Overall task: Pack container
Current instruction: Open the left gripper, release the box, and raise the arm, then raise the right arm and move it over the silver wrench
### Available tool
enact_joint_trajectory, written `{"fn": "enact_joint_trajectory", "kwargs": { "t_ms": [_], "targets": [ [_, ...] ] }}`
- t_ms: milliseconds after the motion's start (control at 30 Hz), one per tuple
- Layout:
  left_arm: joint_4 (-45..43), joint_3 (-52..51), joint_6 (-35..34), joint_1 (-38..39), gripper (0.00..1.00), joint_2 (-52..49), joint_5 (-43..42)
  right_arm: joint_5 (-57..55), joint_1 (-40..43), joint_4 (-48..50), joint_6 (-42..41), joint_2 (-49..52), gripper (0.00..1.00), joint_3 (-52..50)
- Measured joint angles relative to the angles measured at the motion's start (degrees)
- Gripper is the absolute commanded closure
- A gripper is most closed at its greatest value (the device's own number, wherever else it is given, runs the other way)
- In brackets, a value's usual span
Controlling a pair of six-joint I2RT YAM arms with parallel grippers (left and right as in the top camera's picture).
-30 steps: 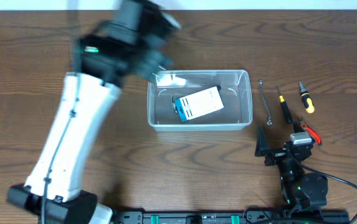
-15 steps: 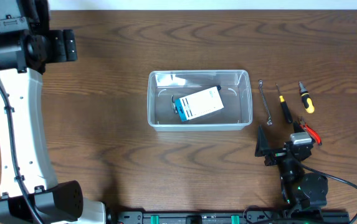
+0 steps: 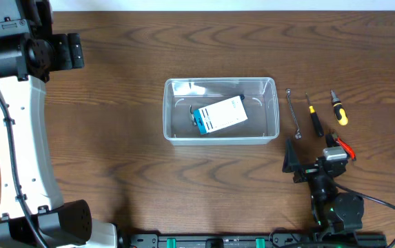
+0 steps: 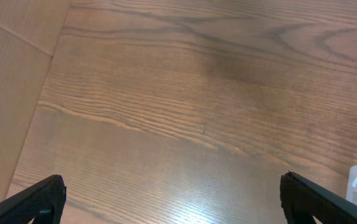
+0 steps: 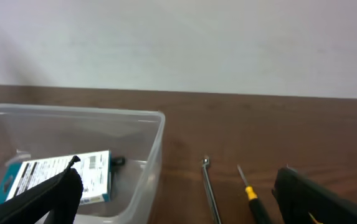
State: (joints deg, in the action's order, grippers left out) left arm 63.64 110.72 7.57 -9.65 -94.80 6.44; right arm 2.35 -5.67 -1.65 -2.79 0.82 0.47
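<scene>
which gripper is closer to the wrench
Right. The right gripper sits just short of the wrench; the left gripper is far off over the table's back left corner, beyond the tub.

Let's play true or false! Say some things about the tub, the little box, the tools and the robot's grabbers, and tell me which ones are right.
1. The blue-and-white box lies inside the clear container. True.
2. The wrench is inside the container too. False: it lies on the table outside the container, beside the black-handled screwdriver.
3. The left gripper is holding a tool. False: it is open and empty, with only bare wood between its fingers.
4. The right gripper is open. True.
</scene>
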Motion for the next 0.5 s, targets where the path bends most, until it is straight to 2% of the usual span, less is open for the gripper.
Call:
{"fn": "enact_joint_trajectory", "kwargs": {
  "t_ms": [133, 233, 367, 500],
  "targets": [
    [0.0, 0.0, -0.1, 0.0, 0.02, 0.0, 0.0, -4.6, 0.0, -0.4, -0.2, 1.3, 0.01, 1.9],
    [0.1, 0.0, -0.1, 0.0, 0.02, 0.0, 0.0, -8.0, 0.5, -1.4, 0.2, 5.7, 0.01, 7.1],
    [0.0, 0.0, -0.1, 0.0, 0.02, 0.0, 0.0, -10.3, 2.7, -5.9, 0.7, 15.6, 0.01, 18.8],
    [0.1, 0.0, -0.1, 0.0, 0.02, 0.0, 0.0, -9.6, 4.7, -16.0, 2.6, 30.7, 0.01, 34.6]
  ]
}}
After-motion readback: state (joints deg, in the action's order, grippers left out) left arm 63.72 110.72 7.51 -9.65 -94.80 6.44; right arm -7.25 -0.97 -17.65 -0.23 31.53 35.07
